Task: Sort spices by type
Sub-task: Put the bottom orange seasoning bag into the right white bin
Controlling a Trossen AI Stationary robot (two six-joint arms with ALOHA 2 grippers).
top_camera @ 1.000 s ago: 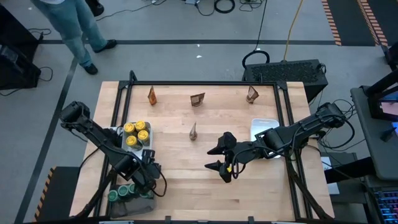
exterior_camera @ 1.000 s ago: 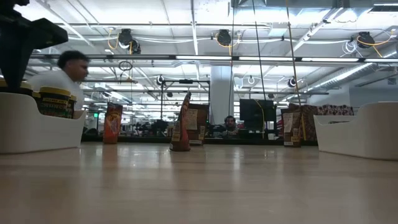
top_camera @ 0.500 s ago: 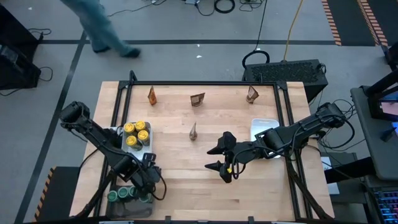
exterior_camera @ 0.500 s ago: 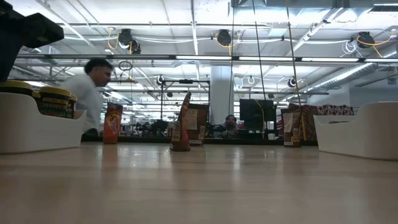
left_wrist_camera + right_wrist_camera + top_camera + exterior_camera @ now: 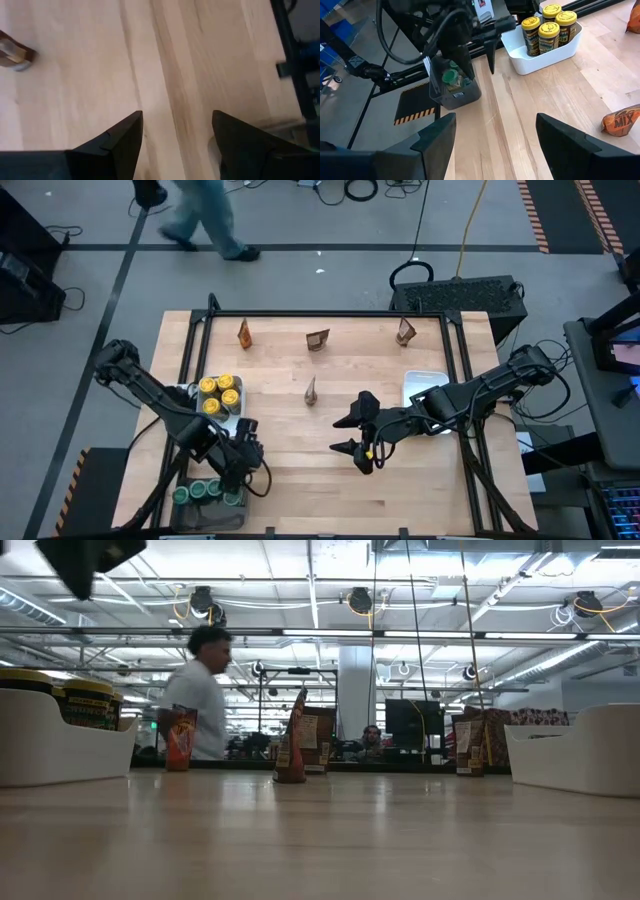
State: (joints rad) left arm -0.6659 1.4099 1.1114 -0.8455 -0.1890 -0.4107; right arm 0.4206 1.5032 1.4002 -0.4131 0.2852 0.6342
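Yellow-lid jars [image 5: 219, 395] grouped in white tray [image 5: 192, 392] near counter's left edge; green-lid jars [image 5: 203, 492] in dark tray [image 5: 451, 95] at near-left corner; packets [image 5: 317, 340] unsorted along far edge, one mid-counter [image 5: 311, 390]; left gripper [image 5: 247, 448] empty, fingers apart, beside dark tray; right gripper [image 5: 357, 437] spread, empty, mid-counter, likely for packets.

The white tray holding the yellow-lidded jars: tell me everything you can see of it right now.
The white tray is a small rectangular bin with rounded corners and smooth plastic-looking walls, sitting flat on the wooden table on its left side. Four yellow-lidded jars stand upright and packed together inside it, their lids above its rim. In the low view its wall hides the jars' lower halves. The left gripper hangs just beside it, fingers open, not touching. The dark grey tray sits nearby, apart.
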